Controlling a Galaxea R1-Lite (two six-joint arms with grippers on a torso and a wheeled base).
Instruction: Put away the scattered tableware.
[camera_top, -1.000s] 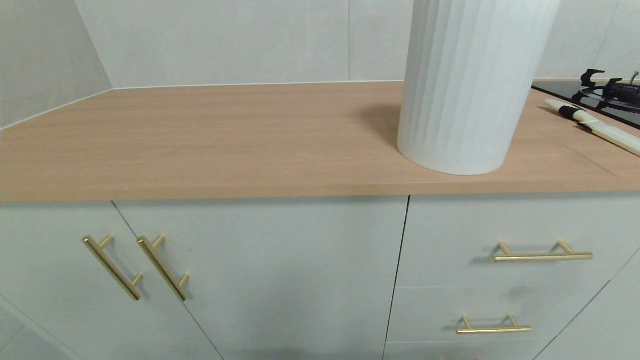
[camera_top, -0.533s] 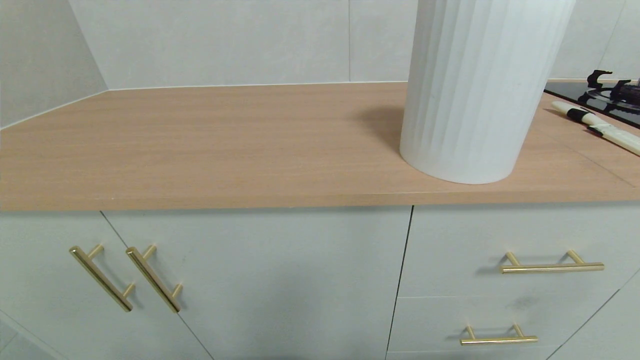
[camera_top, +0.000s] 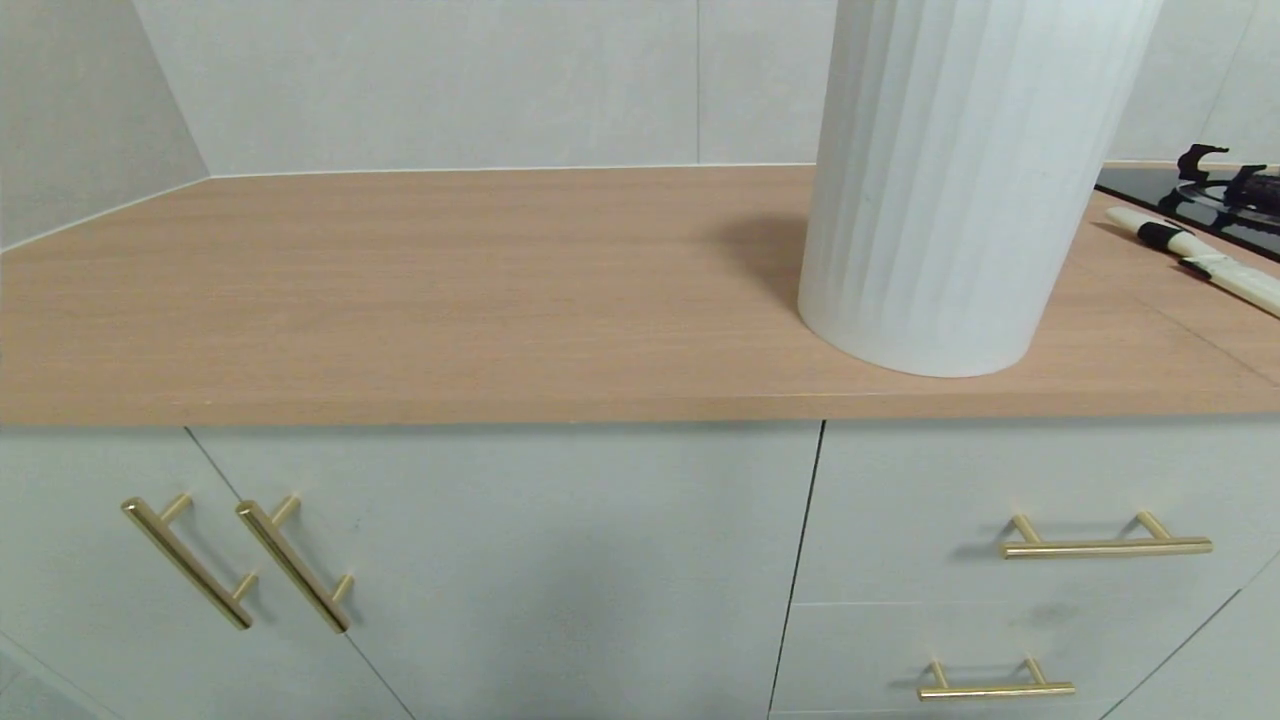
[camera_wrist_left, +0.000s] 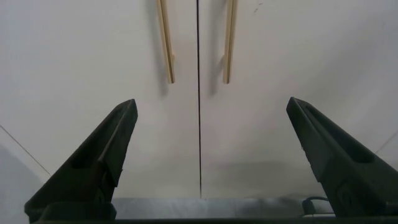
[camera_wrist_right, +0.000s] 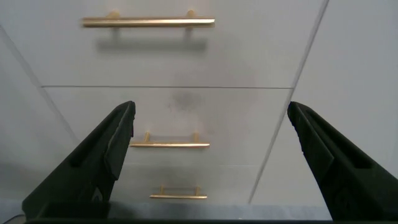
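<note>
Countertop (camera_top: 450, 290): wooden, carrying the task's things.
Container (camera_top: 960, 180): 1 tall white ribbed holder near the front edge, likely the utensil's destination.
Left gripper (camera_wrist_left: 211, 104): spread, empty, facing 2 cabinet doors (camera_wrist_left: 280, 124).
Right gripper (camera_wrist_right: 211, 106): spread, empty, facing drawers (camera_wrist_right: 186, 62).
Utensil (camera_top: 1200, 258): cream-handled, lying right of the container, beside the hob (camera_top: 1200, 195).

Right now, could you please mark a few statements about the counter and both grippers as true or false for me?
1. The white ribbed container stands upright on the wooden countertop. True.
2. The left gripper is shut on a spoon. False: it is open and empty, facing two cabinet doors.
3. The right gripper faces closed drawers with gold handles. True.
4. The cream-handled utensil lies to the container's left. False: it lies to its right, near the stove.
</note>
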